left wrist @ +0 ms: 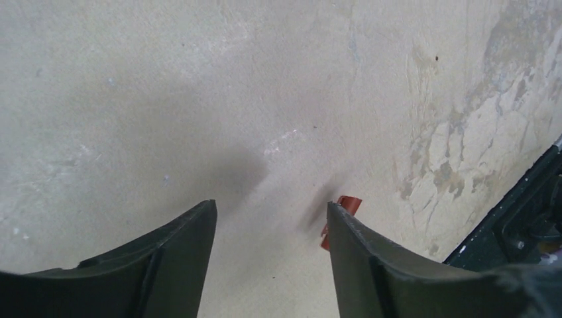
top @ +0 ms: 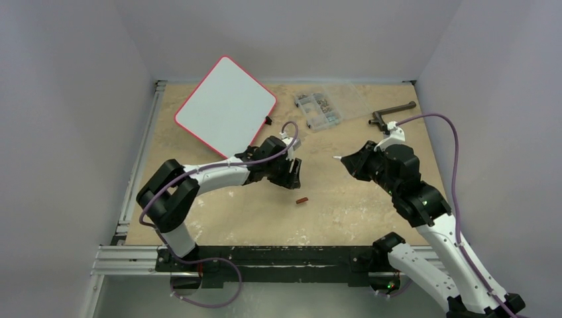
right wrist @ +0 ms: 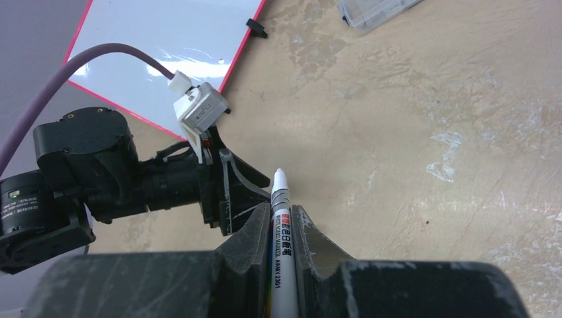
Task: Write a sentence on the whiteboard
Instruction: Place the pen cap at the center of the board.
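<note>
A white marker is being gripped by the right hand, tip forward. The left hand is being held released, a red cap beside one finger; the whiteboard is lying behind it.

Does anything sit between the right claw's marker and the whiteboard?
Yes. The left claw, open and empty, lies between the marker, gripped in the right claw, and the near edge of the whiteboard.

A small red plastic cap half hidden behind the left gripper's black finger; white marker pen's barrel cut by the bottom edge.
</note>
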Available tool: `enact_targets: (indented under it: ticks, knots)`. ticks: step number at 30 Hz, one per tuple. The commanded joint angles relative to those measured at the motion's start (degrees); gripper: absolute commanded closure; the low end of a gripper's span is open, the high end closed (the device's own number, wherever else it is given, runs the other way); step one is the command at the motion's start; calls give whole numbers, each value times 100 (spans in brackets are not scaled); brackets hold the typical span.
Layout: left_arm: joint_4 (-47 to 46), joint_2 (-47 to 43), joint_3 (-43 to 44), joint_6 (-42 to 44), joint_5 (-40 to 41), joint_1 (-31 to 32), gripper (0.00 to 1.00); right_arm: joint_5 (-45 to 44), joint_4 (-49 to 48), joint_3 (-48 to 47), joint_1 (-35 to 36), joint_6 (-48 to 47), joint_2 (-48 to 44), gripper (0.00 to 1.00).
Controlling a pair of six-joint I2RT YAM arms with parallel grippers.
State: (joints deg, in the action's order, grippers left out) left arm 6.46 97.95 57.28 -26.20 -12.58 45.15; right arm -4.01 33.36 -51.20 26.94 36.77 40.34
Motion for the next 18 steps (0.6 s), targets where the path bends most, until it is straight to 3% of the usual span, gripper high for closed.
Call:
enact_targets:
  ticks: [1,7,10,18]
  knots:
    - [363,-505,323,177,633,30,35,-225,83,-150,-16,-139,-82,100]
    - [1050,-1343,758,357,772,-408,0,-249,210,-197,-14,-153,-171,100]
    - [1397,-1643,1145,500,134,-1260,0,-244,253,-217,-21,-151,-220,100]
    - [2118,-1488,2363,833,-142,-2986,5,-143,233,-125,-18,-104,-312,100]
